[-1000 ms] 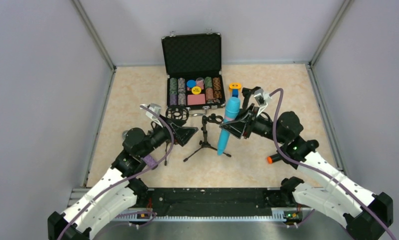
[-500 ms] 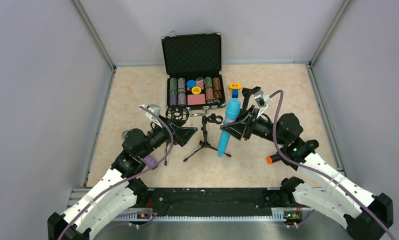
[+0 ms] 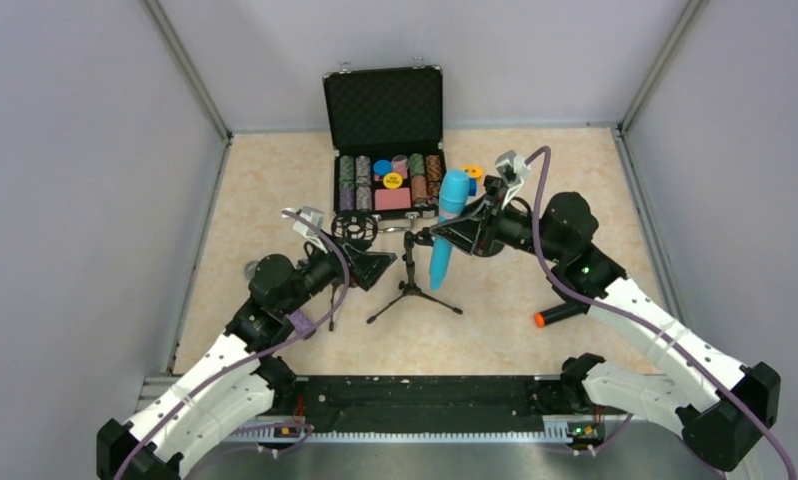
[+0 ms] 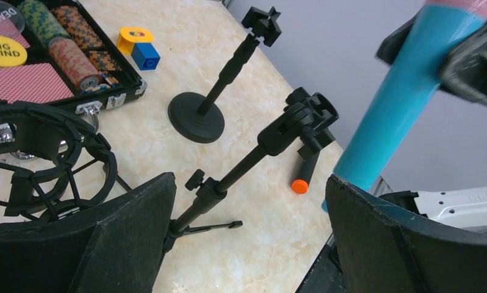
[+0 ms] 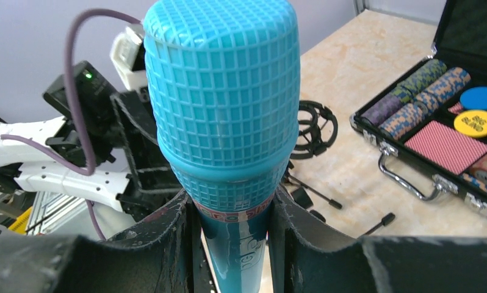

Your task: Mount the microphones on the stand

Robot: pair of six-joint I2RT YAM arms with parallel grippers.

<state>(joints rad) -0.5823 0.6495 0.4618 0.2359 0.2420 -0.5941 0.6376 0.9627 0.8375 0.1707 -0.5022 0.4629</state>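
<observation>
Top external view, stock listed by size.

1. Table [image 3: 265, 190]: beige marbled top with grey walls on three sides.
2. Left arm: reaches in from the near left. The left gripper [image 3: 375, 268] has its jaws wide apart and holds nothing; it is held well above the table, just left of the tripod stand.
3. Right arm: reaches in from the near right. The right gripper [image 3: 457, 234] is clamped on the shaft of the cyan microphone, just under its head.
4. Poker chip case [image 3: 383, 105]: black, lid up, at the far middle. It holds rows of chips, a red card deck and a yellow disc.
5. Tripod stand [image 3: 412, 285]: black, at the centre of the table, legs spread, its clip at the top with no microphone in it.
6. Cyan microphone [image 3: 441, 262]: lifted off the table and tilted, head toward the case. Its shaft passes just right of the stand's clip; whether they touch cannot be told.
7. Round-base stand [image 4: 220, 82]: black, upright beside the case.
8. Shock mount [image 3: 355, 228]: black ring cage, just beyond the left gripper.
9. Black microphone with orange end [image 3: 560, 313]: lying on the table under the right arm.
10. Yellow piece [image 4: 135, 38] and blue brick [image 4: 146, 55]: touching, right of the case.
</observation>
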